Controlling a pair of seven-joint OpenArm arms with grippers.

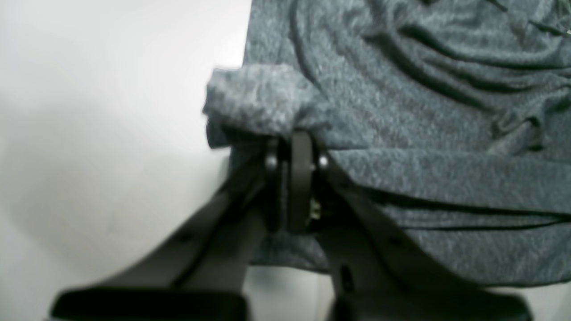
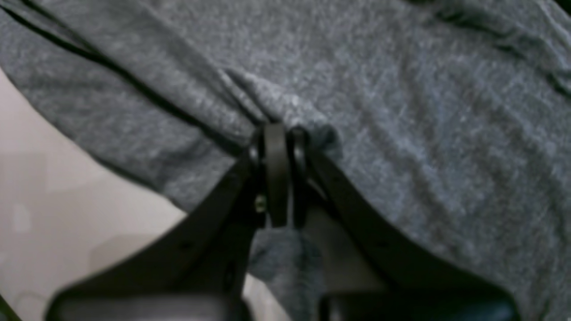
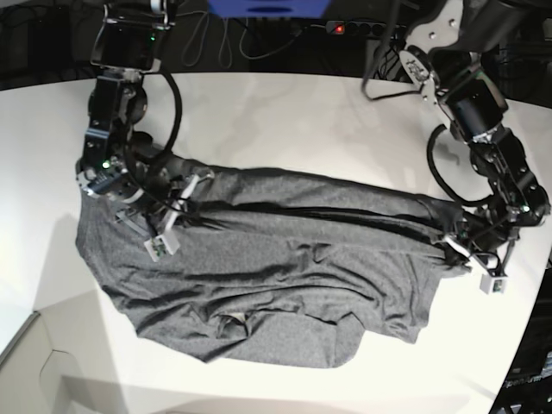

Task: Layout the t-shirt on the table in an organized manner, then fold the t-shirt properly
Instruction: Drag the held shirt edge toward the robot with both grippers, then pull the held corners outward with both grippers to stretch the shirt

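The t-shirt point(image 3: 285, 276) is pinched in the closed right gripper point(image 3: 191, 191) at one side edge and in the closed left gripper point(image 3: 450, 244) opposite, with bare table point(image 3: 302, 112) left open beyond both.

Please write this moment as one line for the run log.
left pincer: shut on t-shirt edge | right pincer: shut on t-shirt | t-shirt: stretched between arms, wrinkled, on table | fold: not done
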